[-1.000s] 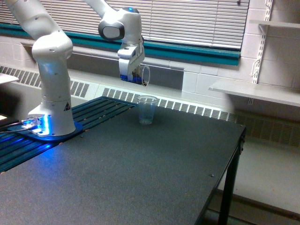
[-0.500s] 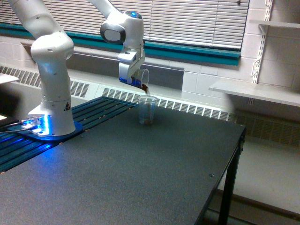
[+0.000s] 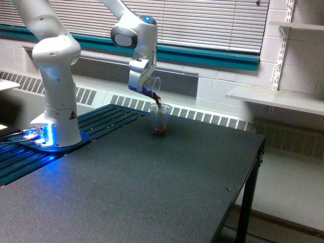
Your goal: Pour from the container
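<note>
In the exterior view my gripper [image 3: 143, 86] is shut on the small clear container [image 3: 152, 87], held tilted over toward the view's right just above a round clear cup [image 3: 160, 120]. Dark brown material [image 3: 158, 101] runs from the container's lip down into the cup. A brown layer lies at the cup's bottom [image 3: 160, 131]. The cup stands upright on the dark table [image 3: 152, 187], near its far edge. The container's round sides are partly hidden by my fingers.
My white arm's base [image 3: 54, 132] stands at the table's left on a blue-lit mount. Dark slats [image 3: 109, 115] lie between the base and the cup. A wall shelf [image 3: 276, 98] hangs at the right. The table's right edge [image 3: 250, 167] drops to the floor.
My gripper has shifted slightly right, tilting the container further. Brown material began to flow, and the cup, empty a second ago, now holds a brown layer.
</note>
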Controlling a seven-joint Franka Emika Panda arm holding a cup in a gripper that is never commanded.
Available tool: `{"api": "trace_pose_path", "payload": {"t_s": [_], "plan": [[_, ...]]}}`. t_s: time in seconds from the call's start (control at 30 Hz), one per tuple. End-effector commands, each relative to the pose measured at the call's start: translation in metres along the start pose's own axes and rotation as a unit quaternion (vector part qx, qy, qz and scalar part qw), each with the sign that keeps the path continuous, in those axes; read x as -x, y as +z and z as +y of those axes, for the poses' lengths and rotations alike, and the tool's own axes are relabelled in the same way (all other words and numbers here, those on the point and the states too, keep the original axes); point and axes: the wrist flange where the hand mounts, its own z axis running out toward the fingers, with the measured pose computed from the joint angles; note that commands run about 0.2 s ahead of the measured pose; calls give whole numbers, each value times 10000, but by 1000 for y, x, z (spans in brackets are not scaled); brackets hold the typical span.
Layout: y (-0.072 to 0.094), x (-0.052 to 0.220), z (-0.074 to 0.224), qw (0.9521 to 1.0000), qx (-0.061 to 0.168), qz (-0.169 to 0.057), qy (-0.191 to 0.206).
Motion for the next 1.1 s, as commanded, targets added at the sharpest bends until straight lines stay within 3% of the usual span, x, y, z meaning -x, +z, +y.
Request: {"api": "trace_pose_path", "payload": {"t_s": [0.03,0.37,1.1], "plan": [[1,-1,-2,9998,34,-114,-171],[4,-3,-2,9992,102,-304,-258],[-1,-23,-2,9981,205,-472,-328]]}}
